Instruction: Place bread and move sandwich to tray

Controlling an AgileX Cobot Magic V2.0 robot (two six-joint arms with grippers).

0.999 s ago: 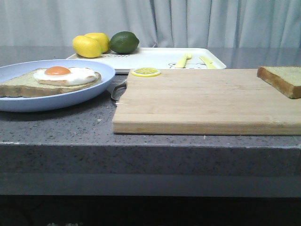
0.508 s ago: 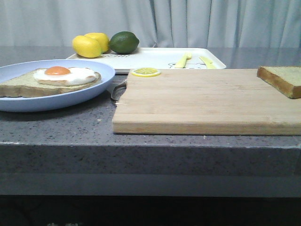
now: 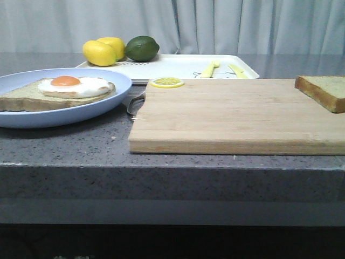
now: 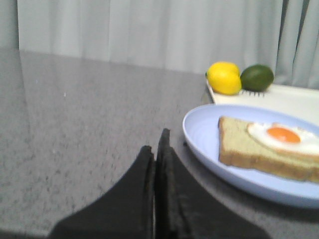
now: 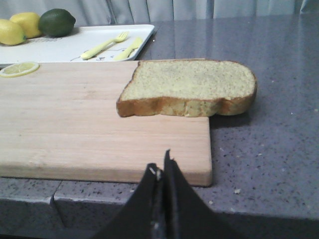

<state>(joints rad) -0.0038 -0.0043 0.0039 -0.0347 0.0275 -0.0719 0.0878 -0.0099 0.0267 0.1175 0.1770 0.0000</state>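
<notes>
The plain bread slice point(image 3: 323, 91) lies on the right end of the wooden cutting board point(image 3: 237, 116); in the right wrist view the slice point(image 5: 189, 87) overhangs the board's corner. The sandwich point(image 3: 59, 90), bread with a fried egg, sits on the pale-blue plate point(image 3: 108, 102) at the left, and shows in the left wrist view point(image 4: 269, 147). The cream-white tray point(image 3: 178, 67) stands behind the board. My left gripper point(image 4: 157, 147) is shut and empty, just short of the plate's rim point(image 4: 199, 144). My right gripper point(image 5: 162, 164) is shut and empty at the table's front edge, before the board.
Two lemons point(image 3: 102, 51) and an avocado point(image 3: 142, 48) sit at the tray's back left. A yellow fork point(image 3: 209, 68) and knife point(image 3: 237, 71) lie on the tray. A lemon slice point(image 3: 166, 82) rests on the board's back left corner. A curtain hangs behind.
</notes>
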